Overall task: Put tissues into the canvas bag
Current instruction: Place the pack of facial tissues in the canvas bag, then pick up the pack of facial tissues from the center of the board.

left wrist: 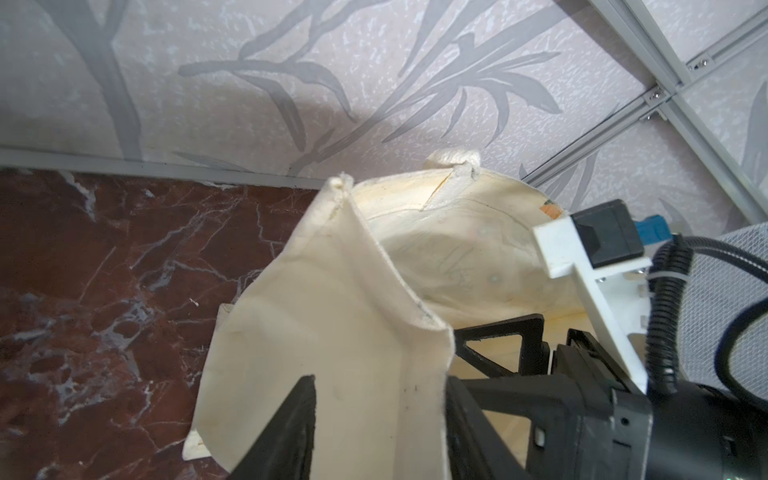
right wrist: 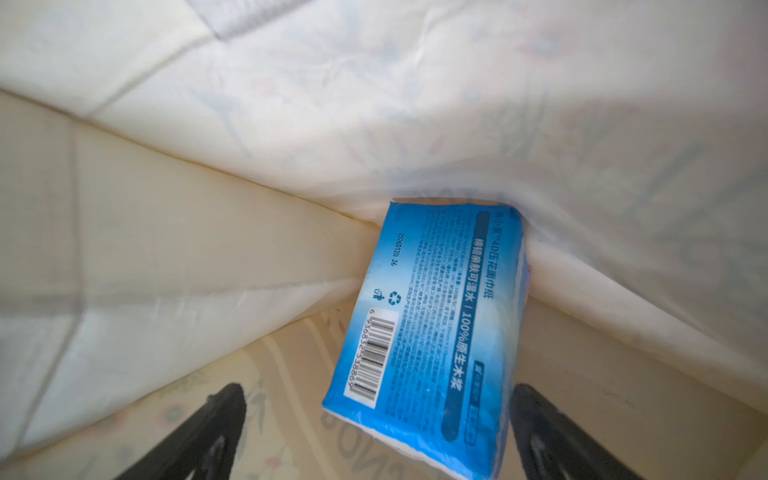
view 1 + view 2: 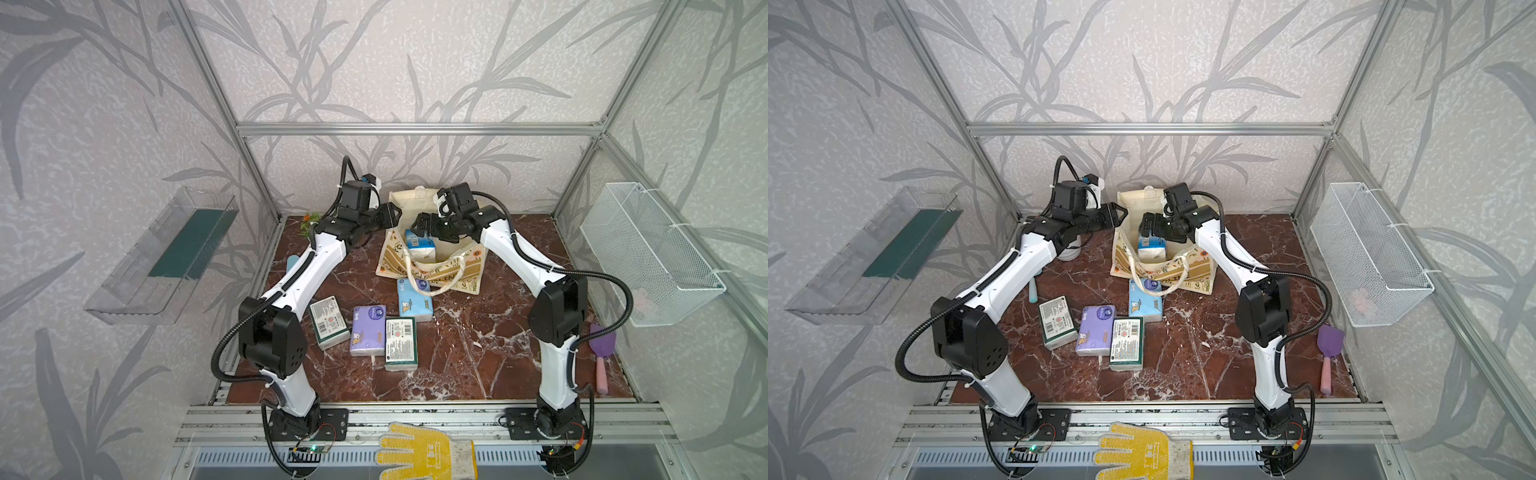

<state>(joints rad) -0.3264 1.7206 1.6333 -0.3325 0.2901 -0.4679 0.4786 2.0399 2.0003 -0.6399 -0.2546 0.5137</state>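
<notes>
Left of centre in a top view, the left gripper [image 3: 392, 216] stands half-open astride the rim of the canvas bag [image 3: 390, 262], apparently to keep its mouth spread. Whether the cloth touches a finger I cannot tell. Inside the bag, one blue pack [image 3: 420, 245] leans upright against the wall. Just right of it, the right gripper [image 3: 419, 227] is spread wide and grips nothing. Lower centre, four packs [image 3: 368, 330] wait on the desk [image 3: 478, 345].

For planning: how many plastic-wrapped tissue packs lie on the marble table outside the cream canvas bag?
4: left dark green pack, lilac pack beside it, right dark green pack, blue pack nearest the bag. Others may be hidden.
</notes>
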